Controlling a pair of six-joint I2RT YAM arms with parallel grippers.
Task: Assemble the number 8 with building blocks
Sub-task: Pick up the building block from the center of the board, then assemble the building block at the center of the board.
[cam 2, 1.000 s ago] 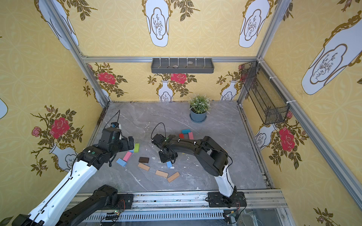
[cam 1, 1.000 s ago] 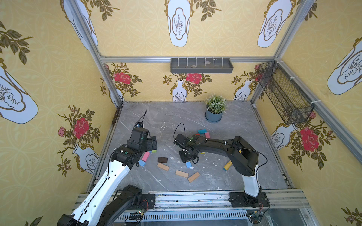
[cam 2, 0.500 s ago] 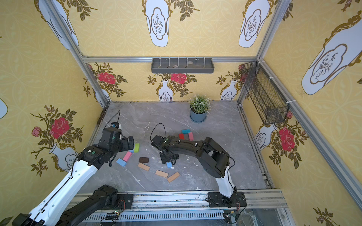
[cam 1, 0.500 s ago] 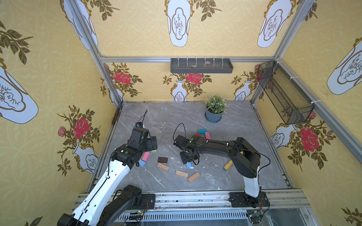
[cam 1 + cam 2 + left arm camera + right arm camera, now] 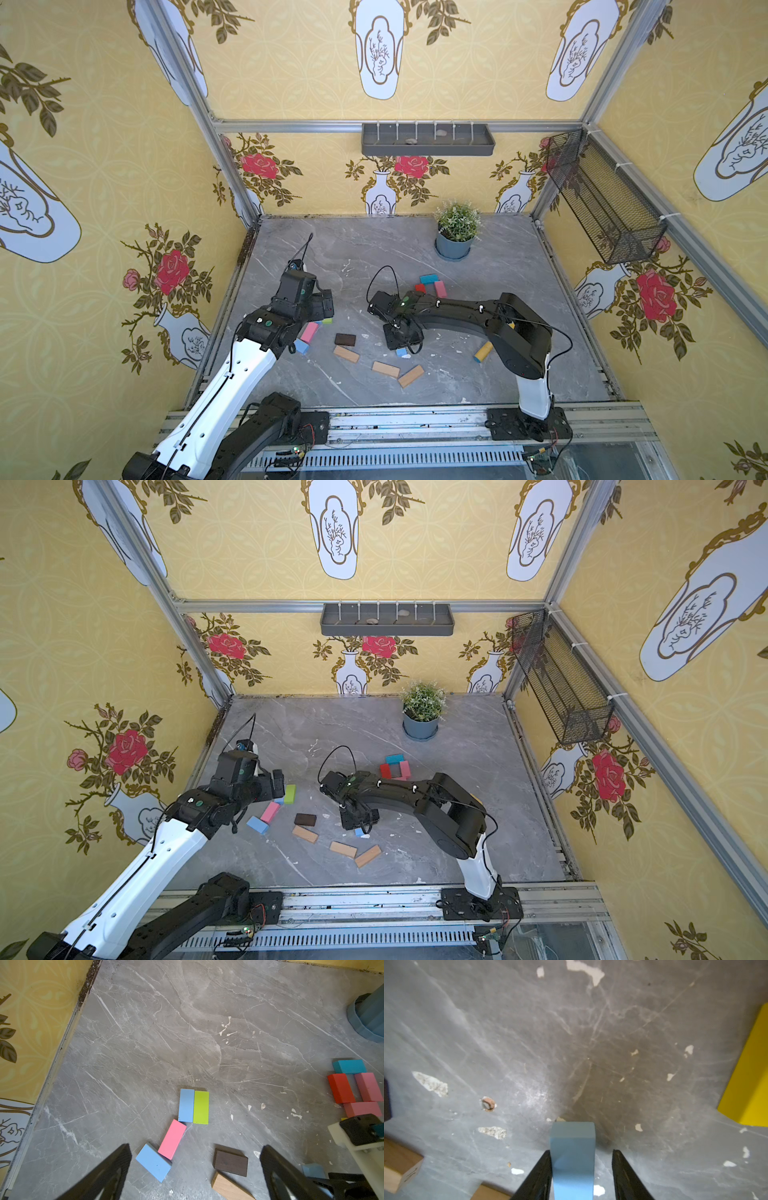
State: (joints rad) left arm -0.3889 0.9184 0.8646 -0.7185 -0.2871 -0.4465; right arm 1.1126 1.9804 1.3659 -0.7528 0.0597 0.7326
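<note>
The right gripper (image 5: 581,1151) sits low over the grey table (image 5: 374,257), its fingers partly apart around a light blue block (image 5: 572,1159). One finger touches the block and the other stands clear, so it is not clamped. At about 9 o'clock from it, the left gripper (image 5: 195,1147) hangs wide open and empty near a pink block (image 5: 172,1139). At 1 o'clock, a teal block (image 5: 429,278), a red block (image 5: 340,1087) and pink pieces (image 5: 368,1086) form a small square.

The left arm (image 5: 232,374) and right arm (image 5: 511,332) have white links, black joints, thin black cables.
</note>
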